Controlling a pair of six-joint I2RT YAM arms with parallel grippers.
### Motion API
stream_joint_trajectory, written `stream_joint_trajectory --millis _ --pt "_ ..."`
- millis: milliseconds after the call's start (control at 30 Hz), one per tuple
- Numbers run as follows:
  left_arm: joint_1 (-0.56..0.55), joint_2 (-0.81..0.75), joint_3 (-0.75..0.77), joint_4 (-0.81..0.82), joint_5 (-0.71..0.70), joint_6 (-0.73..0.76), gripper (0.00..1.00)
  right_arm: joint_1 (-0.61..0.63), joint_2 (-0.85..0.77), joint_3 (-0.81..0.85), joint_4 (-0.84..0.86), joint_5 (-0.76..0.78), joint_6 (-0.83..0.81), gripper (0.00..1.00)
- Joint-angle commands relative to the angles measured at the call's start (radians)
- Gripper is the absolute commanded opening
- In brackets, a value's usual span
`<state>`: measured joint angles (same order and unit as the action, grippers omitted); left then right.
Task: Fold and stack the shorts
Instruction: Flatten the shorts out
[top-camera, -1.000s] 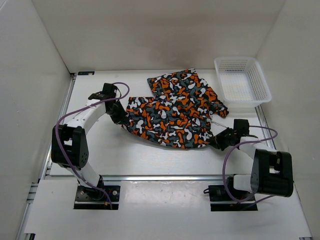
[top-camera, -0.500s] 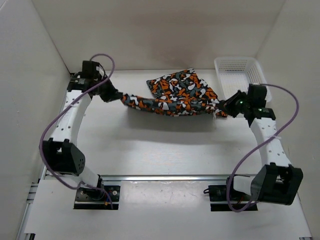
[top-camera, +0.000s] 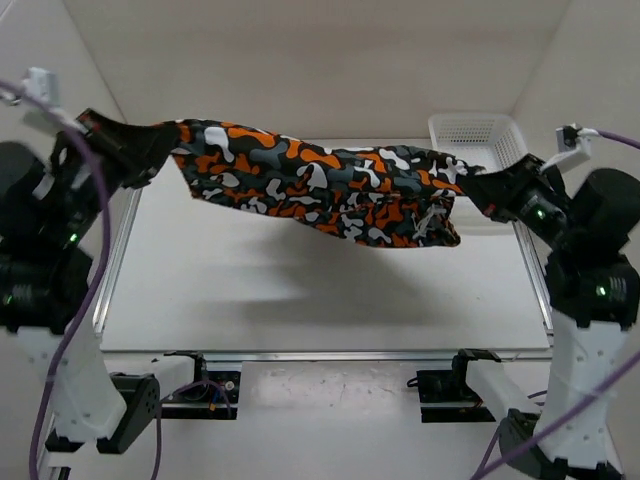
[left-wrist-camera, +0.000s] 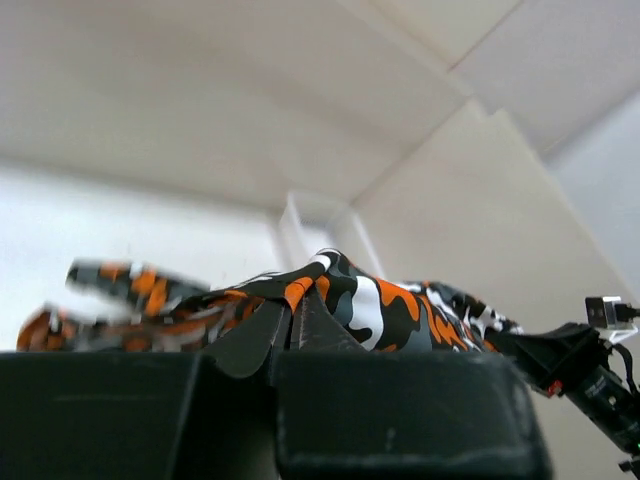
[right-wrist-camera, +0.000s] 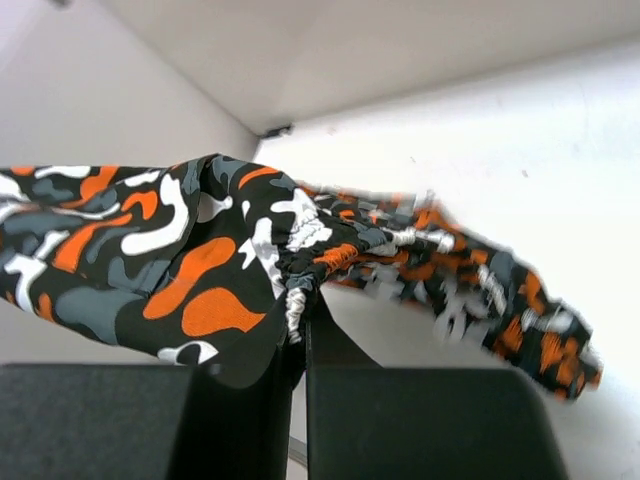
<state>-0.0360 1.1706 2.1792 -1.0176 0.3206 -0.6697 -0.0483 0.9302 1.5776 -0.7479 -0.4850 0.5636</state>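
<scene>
Pinching the shorts (top-camera: 320, 190) at each end, the left gripper (top-camera: 150, 152) and right gripper (top-camera: 478, 186) should lower them flat together.

Both arms raised, shorts (top-camera: 320, 190) stretched in the air between them, sagging lower toward the right. Left end effector (top-camera: 158, 152) clamped on one end, right end effector (top-camera: 472, 186) on the other. Surface (top-camera: 300, 300) below, white basket (top-camera: 480, 130) far right.
</scene>
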Motion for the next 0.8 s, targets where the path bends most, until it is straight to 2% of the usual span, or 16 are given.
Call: stream_joint_trajectory --millis 0,33,200,400,533,667,700,767 --pt "0.024 -0.032 0.128 -0.047 -0.129 0.035 0.1 0.01 -0.066 0.071 -0.084 0.011 -0.068 0.01" --pt "0.024 -0.041 0.189 -0.059 -0.144 0.044 0.1 0.01 -0.067 0.088 -0.094 -0.004 -0.068 0.01" --pt "0.024 -0.083 0.292 -0.072 -0.247 0.044 0.1 0.04 -0.079 0.254 -0.117 -0.015 -0.047 0.01" --pt "0.015 -0.104 0.364 -0.038 -0.368 0.065 0.1 0.059 -0.059 0.309 -0.126 -0.004 -0.011 0.01" --pt "-0.008 -0.068 0.32 -0.007 -0.405 0.084 0.1 0.059 -0.012 0.222 -0.126 0.046 -0.011 0.01" --pt "-0.008 0.017 0.191 0.017 -0.414 0.102 0.1 0.059 0.054 0.043 -0.075 0.069 -0.011 0.01" --pt "-0.008 0.052 0.116 0.028 -0.423 0.102 0.1 0.059 0.074 0.007 -0.027 0.069 -0.011 0.01" --pt "-0.008 0.095 0.05 0.068 -0.423 0.102 0.1 0.059 0.154 -0.089 0.019 0.057 -0.011 0.01"
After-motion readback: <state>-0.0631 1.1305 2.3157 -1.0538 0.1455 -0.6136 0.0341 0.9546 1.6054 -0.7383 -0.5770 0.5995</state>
